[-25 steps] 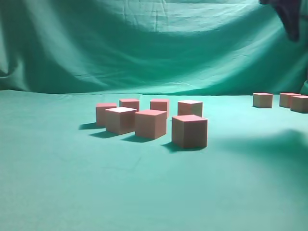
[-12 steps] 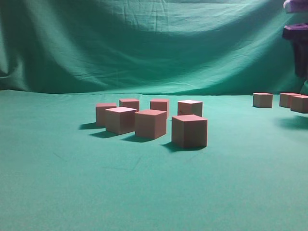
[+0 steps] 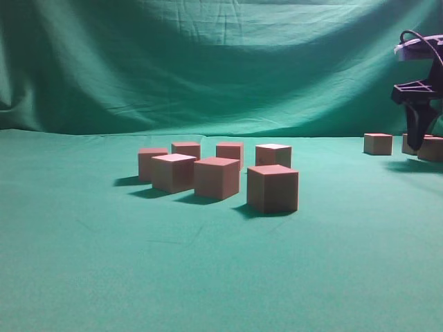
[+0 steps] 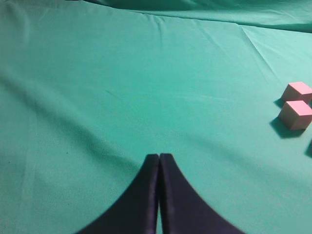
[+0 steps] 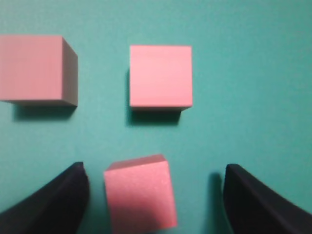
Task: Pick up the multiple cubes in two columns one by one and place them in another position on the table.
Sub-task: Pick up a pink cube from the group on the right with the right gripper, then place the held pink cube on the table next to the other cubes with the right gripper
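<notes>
Seven cubes stand grouped in two rough rows near the middle of the table in my exterior view, four along the back and three nearer the camera, the nearest one turned slightly askew. Well apart from them, at the far right, I count three more: one standing alone and two close together at the frame's edge, partly behind my right gripper. From the right wrist camera I look straight down on those three: two sit side by side higher in the frame, and a third, tilted cube lies on the cloth between the spread black fingers, with a gap showing on each side, so the claw is released and grasping nothing. My left gripper is clenched, fingertips pressed together over bare cloth, with two cubes off to its right. A draped green backdrop hangs behind.
</notes>
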Tool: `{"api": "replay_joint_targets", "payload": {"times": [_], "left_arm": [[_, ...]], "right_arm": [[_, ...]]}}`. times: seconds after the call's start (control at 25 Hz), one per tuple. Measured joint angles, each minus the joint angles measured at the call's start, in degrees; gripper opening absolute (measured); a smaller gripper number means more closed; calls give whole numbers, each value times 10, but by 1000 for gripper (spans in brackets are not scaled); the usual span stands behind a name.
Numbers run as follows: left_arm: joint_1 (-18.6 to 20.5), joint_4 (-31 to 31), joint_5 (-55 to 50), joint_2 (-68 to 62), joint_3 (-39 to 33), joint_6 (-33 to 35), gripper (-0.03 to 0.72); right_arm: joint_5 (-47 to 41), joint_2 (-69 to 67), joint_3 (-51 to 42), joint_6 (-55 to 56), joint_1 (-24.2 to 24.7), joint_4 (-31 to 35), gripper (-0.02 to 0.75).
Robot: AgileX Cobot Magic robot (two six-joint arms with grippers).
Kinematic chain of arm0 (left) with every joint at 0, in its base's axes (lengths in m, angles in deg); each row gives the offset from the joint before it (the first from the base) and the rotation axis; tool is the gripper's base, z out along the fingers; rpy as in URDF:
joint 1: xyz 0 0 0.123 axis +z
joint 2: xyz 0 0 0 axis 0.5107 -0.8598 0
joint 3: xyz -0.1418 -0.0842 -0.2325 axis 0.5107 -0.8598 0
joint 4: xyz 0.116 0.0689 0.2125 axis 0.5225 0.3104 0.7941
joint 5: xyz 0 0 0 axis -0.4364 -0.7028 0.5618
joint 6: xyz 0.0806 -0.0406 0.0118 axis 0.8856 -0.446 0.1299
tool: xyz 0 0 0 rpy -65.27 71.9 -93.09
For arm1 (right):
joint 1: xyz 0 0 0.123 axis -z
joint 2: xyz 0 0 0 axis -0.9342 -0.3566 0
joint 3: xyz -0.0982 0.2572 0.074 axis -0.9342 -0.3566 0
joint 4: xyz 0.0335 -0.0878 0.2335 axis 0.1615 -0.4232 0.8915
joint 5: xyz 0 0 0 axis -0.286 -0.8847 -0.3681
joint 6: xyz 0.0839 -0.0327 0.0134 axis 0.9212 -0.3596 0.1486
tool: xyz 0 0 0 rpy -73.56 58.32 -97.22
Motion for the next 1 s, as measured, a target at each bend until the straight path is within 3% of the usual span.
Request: {"api": "replay_joint_targets", "payload": {"times": [0.04, 0.32, 0.56, 0.8, 1.0], "left_arm": [[0, 0, 0, 0, 0, 0, 0], [0, 0, 0, 0, 0, 0, 0], [0, 0, 0, 0, 0, 0, 0], [0, 0, 0, 0, 0, 0, 0], [0, 0, 0, 0, 0, 0, 0]], "right_arm": [[4, -2, 0, 0, 0, 0, 563], [9, -12, 1, -1, 0, 11, 258], [-101, -1, 64, -1, 0, 40, 267], [-272, 68, 174, -1, 0, 131, 267], [-345, 153, 184, 0, -20, 148, 267]]}}
